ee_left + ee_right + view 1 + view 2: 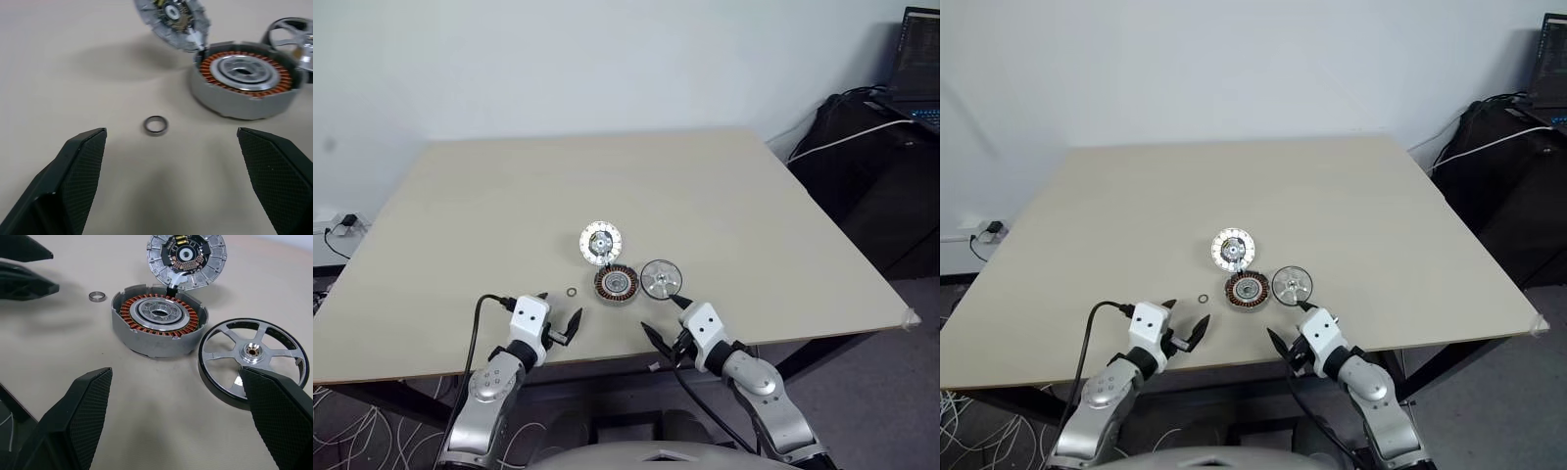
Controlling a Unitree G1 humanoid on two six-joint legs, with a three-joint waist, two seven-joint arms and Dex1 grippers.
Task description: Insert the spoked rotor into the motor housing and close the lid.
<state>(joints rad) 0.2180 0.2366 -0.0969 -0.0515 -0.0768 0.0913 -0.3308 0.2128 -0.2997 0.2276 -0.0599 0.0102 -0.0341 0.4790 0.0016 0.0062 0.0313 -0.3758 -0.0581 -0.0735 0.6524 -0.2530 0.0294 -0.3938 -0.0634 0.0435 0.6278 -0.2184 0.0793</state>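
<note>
The shiny silver spoked rotor with its dark rim (252, 351) is lying flat on the beige worktop (705, 176), just beside the round grey motor housing ringed with copper windings (159, 323), on its right. The round silver lid carrying a small circuit board (187, 257) is leaning up at the housing's far edge. A small metal washer ring (97, 296) is sitting loose to the housing's left. Your right gripper (666, 323) is hovering near the rotor, jaws spread and empty; your left gripper (560, 308) is hanging near the washer ring, jaws likewise spread. Nothing looks picked up yet: you are lining up, and the next move calls for pinching the washer ring.
</note>
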